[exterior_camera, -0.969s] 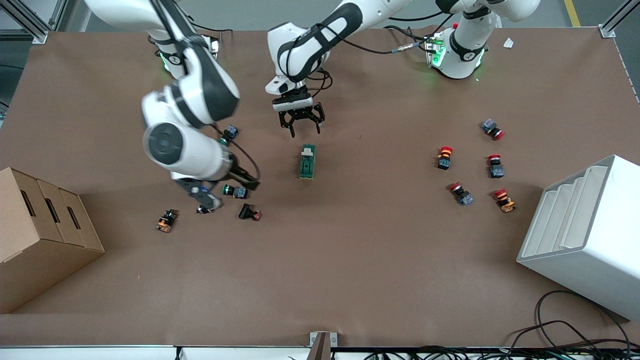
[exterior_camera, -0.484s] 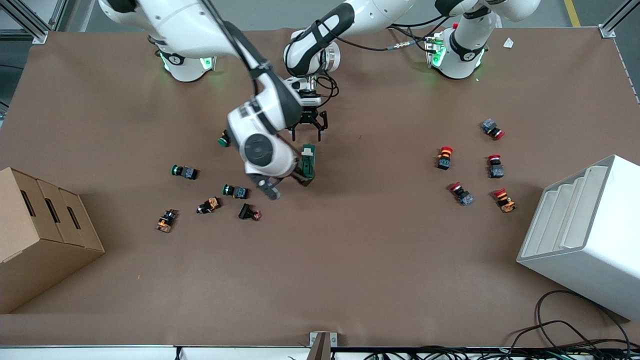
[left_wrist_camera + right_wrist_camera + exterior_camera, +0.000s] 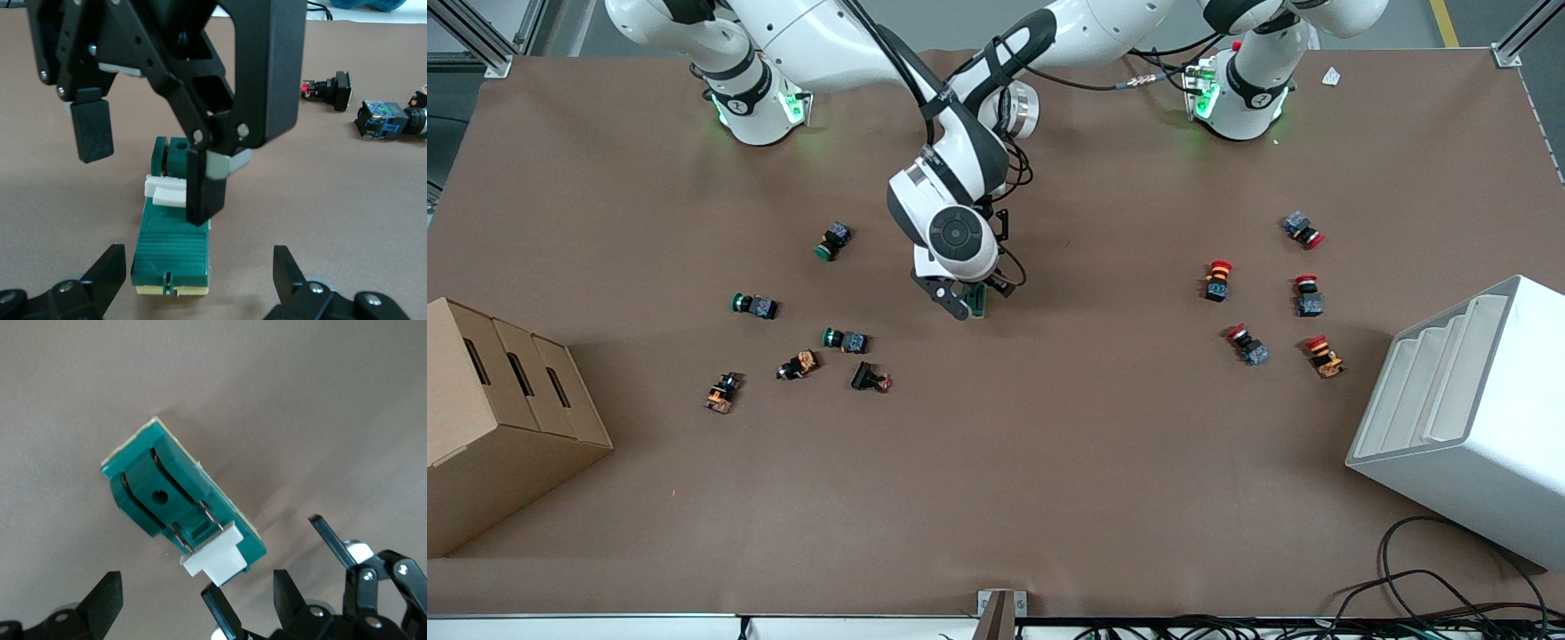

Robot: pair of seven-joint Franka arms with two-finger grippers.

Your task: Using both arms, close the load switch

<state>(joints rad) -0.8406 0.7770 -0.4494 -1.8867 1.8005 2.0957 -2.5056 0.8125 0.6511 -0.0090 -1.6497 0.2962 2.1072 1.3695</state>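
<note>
— Hovering, spread, right gripper [image 3: 143, 173] and left gripper [image 3: 193, 283] over the dark green rectangular load switch [image 3: 172, 248] mid-table?
— Yes; an off-centre finger could shove it sideways, white lever [image 3: 215, 563] unclosed

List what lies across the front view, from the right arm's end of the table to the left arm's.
cardboard box → green and orange push buttons → load switch → red push buttons → white bin
</note>
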